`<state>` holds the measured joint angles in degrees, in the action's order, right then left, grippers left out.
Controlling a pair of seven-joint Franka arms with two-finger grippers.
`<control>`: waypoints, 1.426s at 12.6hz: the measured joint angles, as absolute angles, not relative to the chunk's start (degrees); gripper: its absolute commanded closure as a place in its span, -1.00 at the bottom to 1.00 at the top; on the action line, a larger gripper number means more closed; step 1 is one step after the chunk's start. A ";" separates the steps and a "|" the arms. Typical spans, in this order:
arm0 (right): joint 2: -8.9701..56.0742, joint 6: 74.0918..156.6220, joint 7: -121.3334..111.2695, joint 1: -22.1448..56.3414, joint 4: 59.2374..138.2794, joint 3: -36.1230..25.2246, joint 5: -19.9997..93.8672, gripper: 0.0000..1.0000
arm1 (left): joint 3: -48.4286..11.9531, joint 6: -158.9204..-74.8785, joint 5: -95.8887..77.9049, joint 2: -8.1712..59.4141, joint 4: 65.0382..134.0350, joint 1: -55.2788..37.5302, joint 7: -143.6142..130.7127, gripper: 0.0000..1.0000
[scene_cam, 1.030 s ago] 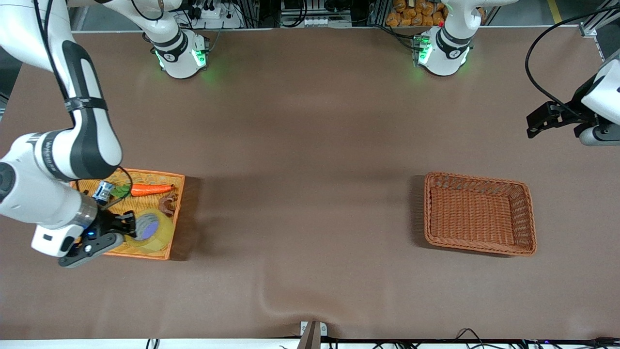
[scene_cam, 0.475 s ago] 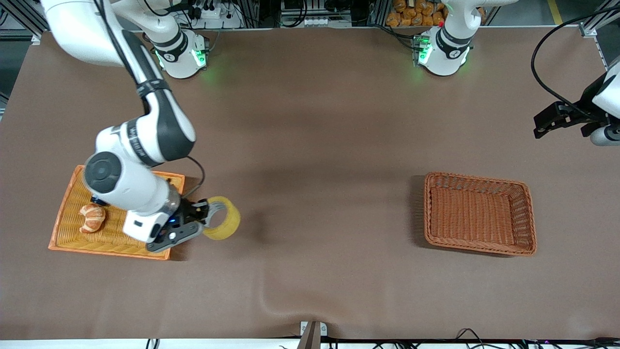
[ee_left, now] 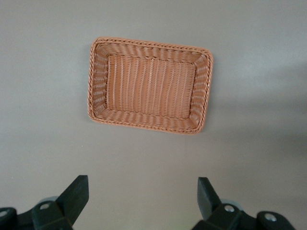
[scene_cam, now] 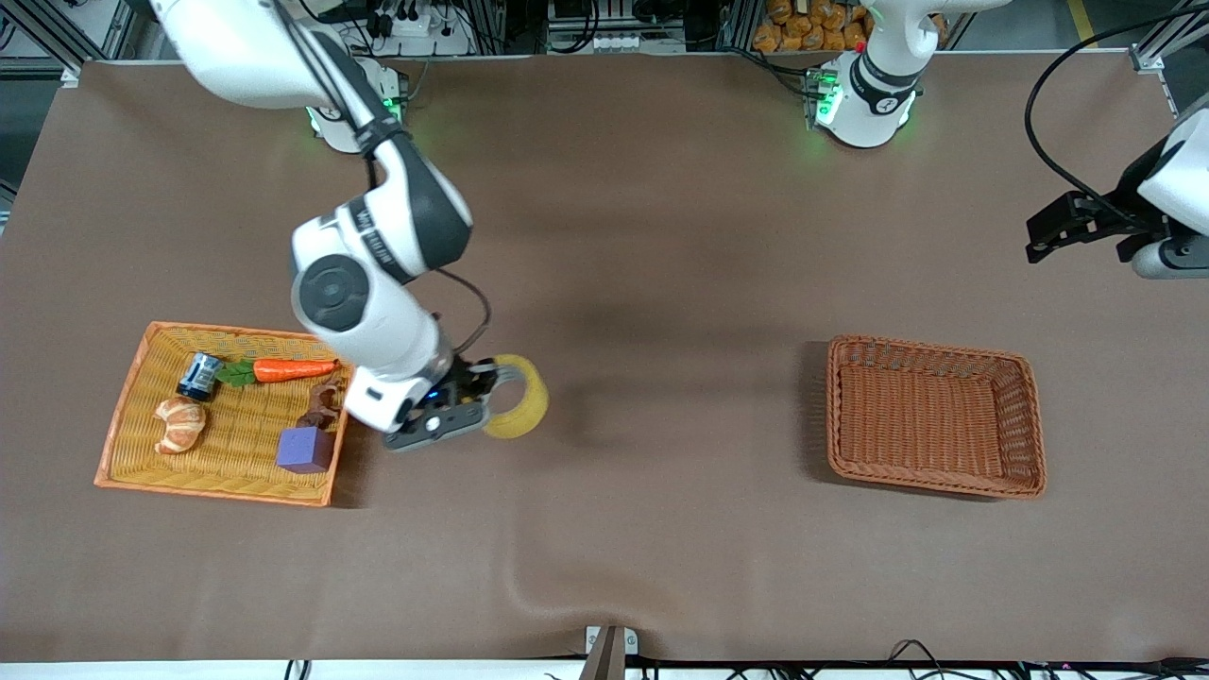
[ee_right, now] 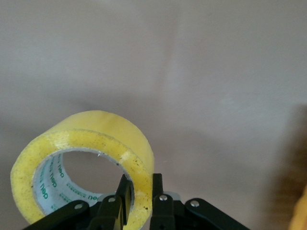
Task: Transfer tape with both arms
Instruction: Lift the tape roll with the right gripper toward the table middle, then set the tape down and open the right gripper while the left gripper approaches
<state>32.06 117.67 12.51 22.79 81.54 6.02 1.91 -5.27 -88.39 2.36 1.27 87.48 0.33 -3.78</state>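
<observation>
My right gripper (scene_cam: 484, 395) is shut on the wall of the yellowish tape roll (scene_cam: 518, 397) and holds it in the air over the bare table, just past the orange tray toward the left arm's end. In the right wrist view the tape (ee_right: 91, 143) shows its grey inner core, with one finger inside the ring and one outside, the gripper (ee_right: 140, 191) pinching the wall. My left gripper (scene_cam: 1053, 231) hangs open and empty high over the table's edge at the left arm's end; its view (ee_left: 143, 196) looks down on the brown wicker basket (ee_left: 149, 85).
The orange tray (scene_cam: 132, 416) holds a carrot (scene_cam: 288, 369), a toy croissant, a small can (scene_cam: 198, 375), a purple block (scene_cam: 306, 449) and a brown piece. The brown wicker basket (scene_cam: 935, 486) sits toward the left arm's end.
My right gripper has lifted the tape out of the orange tray and carried it toward the table's middle. The left arm has barely shifted.
</observation>
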 measured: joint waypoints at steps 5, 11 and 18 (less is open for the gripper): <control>37.93 122.45 21.66 28.59 82.27 5.99 1.91 1.00 | -7.24 -88.32 0.93 2.32 88.01 -0.12 -3.95 -1.00; 42.38 125.92 23.14 29.53 81.84 5.26 1.85 -1.00 | -7.96 -90.05 0.86 4.33 88.15 -0.55 -3.97 -1.00; 39.64 125.13 16.92 19.44 79.96 3.41 1.75 -1.00 | -8.30 -97.10 0.83 10.04 88.23 -5.42 -5.29 -1.00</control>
<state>39.64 125.13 16.92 19.44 79.96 3.41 1.75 -8.30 -97.10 0.83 10.04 88.23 -5.42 -5.29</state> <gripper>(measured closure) 0.000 0.000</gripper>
